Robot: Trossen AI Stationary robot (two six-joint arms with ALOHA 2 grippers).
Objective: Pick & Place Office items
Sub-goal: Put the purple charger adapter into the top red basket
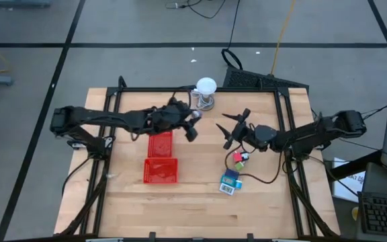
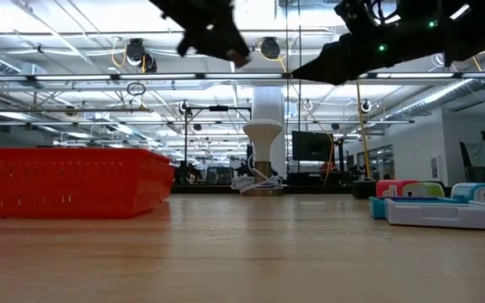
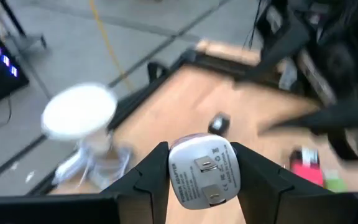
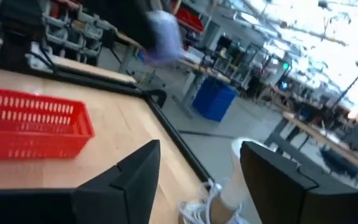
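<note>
white adapter [image 3: 202, 177] clamped in left end effector [image 3: 199, 171], above table

A red tray [image 2: 70, 180] rests on the counter [image 2: 242, 252] at the left. At the right edge lie the office items: a white-and-teal packet [image 2: 440, 210], with red [image 2: 394, 187], green [image 2: 426, 189] and teal [image 2: 478, 192] pieces behind it. A white bulb-shaped lamp on a solid round base sits at the far centre. Two dark arms hang overhead, well above the counter.
</note>
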